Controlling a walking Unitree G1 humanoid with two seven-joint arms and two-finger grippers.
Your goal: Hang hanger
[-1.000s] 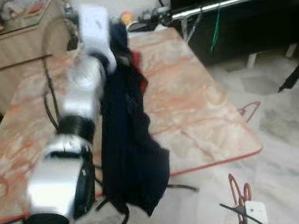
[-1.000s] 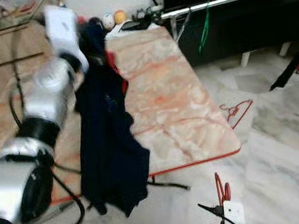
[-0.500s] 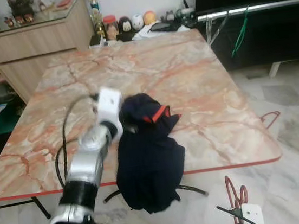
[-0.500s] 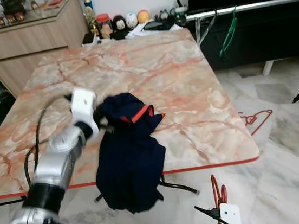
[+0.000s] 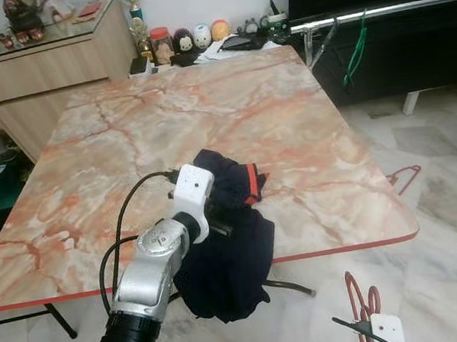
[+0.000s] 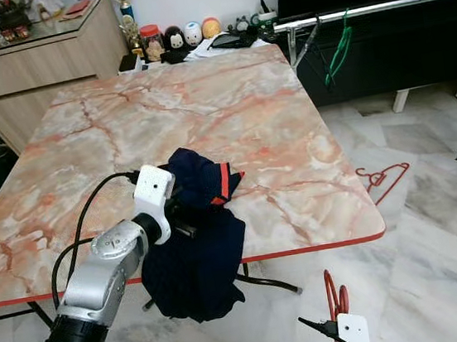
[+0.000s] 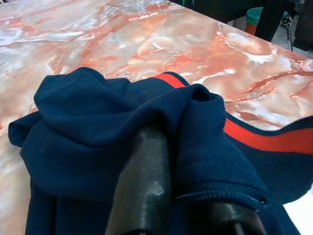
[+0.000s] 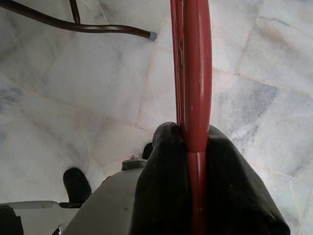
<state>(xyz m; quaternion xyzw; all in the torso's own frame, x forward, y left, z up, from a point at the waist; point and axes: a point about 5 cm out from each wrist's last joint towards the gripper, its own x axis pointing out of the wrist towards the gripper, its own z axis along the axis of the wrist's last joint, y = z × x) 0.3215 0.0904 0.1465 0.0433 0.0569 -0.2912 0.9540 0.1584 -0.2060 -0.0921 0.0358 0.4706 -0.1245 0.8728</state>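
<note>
— Where is the hanger?

— A red hanger (image 8: 196, 93) is clamped between the right gripper's (image 8: 195, 161) two black fingers. The right wrist view shows its red bar running straight out from between them over the pale marble floor (image 8: 73, 98). In the eye views the same hanger (image 5: 359, 298) stands up low on the robot's right, beside the table's near corner. A second red hanger (image 6: 382, 177) lies flat on the floor, off the right edge of the table.

— And the garment?

— A dark navy shirt (image 5: 230, 254) with a red stripe at the collar hangs in the air from the left gripper, above the near edge of the marble table (image 5: 230, 112).

— What is the left gripper doing?

— The left gripper (image 7: 190, 215) is closed on the shirt's cloth; the left wrist view shows navy fabric folded over and pinched between the black fingers (image 7: 144, 186), with the red stripe just beside them.

— What lies further out?

— A metal rail (image 5: 376, 13) crosses in front of a dark cabinet beyond the table's far right corner, with a green hanger (image 5: 357, 47) on it. Small figurines (image 5: 187, 39) stand at the far edge of the table, near a wooden sideboard (image 5: 41, 73).
</note>
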